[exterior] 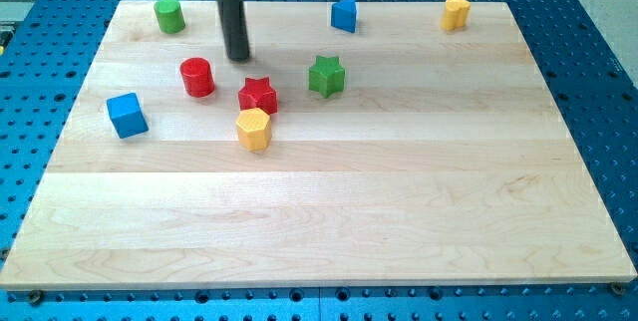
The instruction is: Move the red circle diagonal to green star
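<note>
The red circle (197, 77) stands on the wooden board at the upper left. The green star (326, 76) stands to its right, at about the same height in the view. A red star (257, 95) lies between them, slightly lower. My tip (238, 58) rests on the board just above and to the right of the red circle, with a small gap, and above-left of the red star.
A yellow hexagon (253, 129) touches the red star from below. A blue cube (127, 115) sits at the left. A green cylinder (169, 15), a blue block (344, 14) and a yellow block (456, 12) line the top edge of the board (329, 211).
</note>
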